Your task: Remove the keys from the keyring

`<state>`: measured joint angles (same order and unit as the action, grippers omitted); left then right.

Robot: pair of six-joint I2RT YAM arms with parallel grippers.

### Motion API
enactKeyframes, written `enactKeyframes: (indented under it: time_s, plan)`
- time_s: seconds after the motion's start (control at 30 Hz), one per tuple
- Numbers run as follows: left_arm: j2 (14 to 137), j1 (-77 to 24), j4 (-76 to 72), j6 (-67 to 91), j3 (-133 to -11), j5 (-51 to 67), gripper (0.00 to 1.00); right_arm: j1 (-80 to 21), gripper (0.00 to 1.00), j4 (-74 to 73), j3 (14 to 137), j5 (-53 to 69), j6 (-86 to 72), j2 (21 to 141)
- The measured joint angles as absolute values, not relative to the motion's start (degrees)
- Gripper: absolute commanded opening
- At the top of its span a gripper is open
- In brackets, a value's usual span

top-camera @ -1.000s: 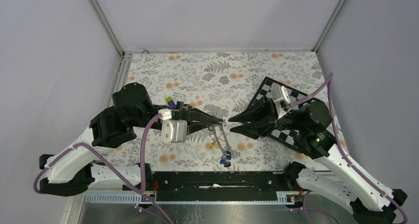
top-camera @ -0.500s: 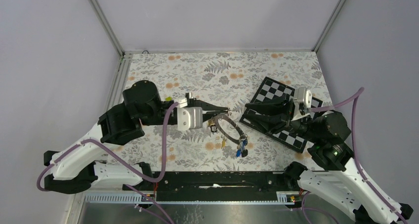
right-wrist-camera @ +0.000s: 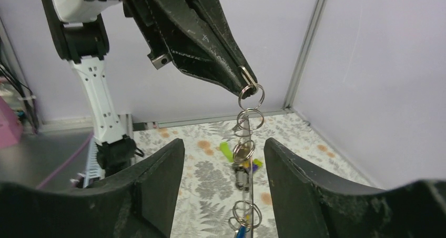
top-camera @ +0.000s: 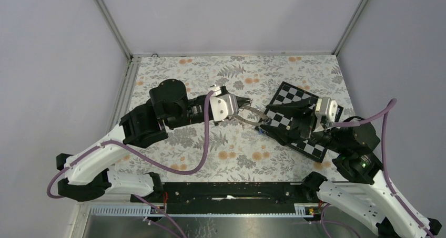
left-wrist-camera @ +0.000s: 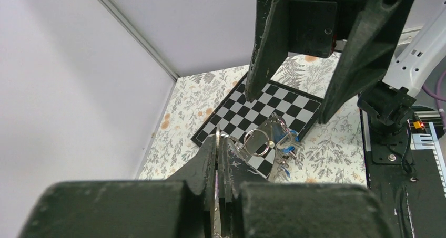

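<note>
Keyring (top-camera: 251,117), pinched by the left claw (top-camera: 245,103), hangs with long axis slanting down toward the spread right claw (right-wrist-camera: 223,143), keys (left-wrist-camera: 281,141) dangling low.

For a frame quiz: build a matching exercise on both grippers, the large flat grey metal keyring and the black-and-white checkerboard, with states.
1 left gripper
2 right gripper
3 large flat grey metal keyring
4 black-and-white checkerboard

A flat on the table
B open, empty
C shut on the keyring
D hanging from a gripper

Pairs: 1-C, 2-B, 3-D, 4-A
</note>
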<state>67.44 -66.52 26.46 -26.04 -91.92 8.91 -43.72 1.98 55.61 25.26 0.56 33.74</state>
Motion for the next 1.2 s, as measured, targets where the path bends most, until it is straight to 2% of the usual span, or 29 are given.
enactKeyframes:
  time_s: [0.17,0.33,0.47,0.67,0.8,1.03,1.2]
  plan:
    - [67.48,-66.52,26.33,-25.74,-92.66,8.80,0.00,-43.72,0.69,1.80,55.48,26.22,8.58,33.85]
    - [67.48,-66.52,26.09,-25.36,-93.14,9.17,0.00,-43.72,0.84,1.98,55.48,26.74,14.63,35.22]
    - [67.53,-66.52,26.04,-25.10,-93.43,9.41,0.00,-43.72,0.91,3.27,55.46,27.40,16.29,37.54]
    - [68.14,-66.52,25.96,-24.91,-94.17,9.80,0.00,-43.72,0.92,7.51,54.87,27.68,16.27,39.16]
    - [68.84,-66.52,26.00,-24.58,-94.72,10.04,0.00,-43.72,0.88,10.22,54.35,27.77,16.29,39.51]
    - [69.52,-66.52,26.02,-23.99,-94.91,10.50,0.00,-43.70,0.65,11.44,54.35,28.49,17.91,41.91]
    - [69.60,-66.52,26.00,-23.90,-95.31,10.85,0.00,-43.72,0.52,10.76,54.35,28.97,19.75,42.50]
